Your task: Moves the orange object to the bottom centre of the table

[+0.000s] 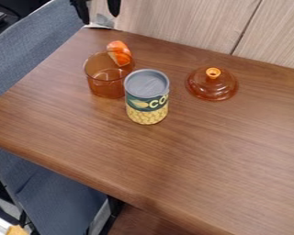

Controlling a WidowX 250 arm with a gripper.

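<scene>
The gripper is at the top edge, left of centre, beyond the table's back left corner; its two black fingers stand apart, open. An orange object with a paler patch is at the back right rim of an amber see-through pot. Whether it rests inside the pot or against the outside I cannot tell. The gripper is above and left of it in the view. The brown wooden table runs toward the lower right.
A corn can with a grey top stands upright just right of the pot. Farther right lies an amber lid with an orange knob. A pale wood panel borders the table's back edge.
</scene>
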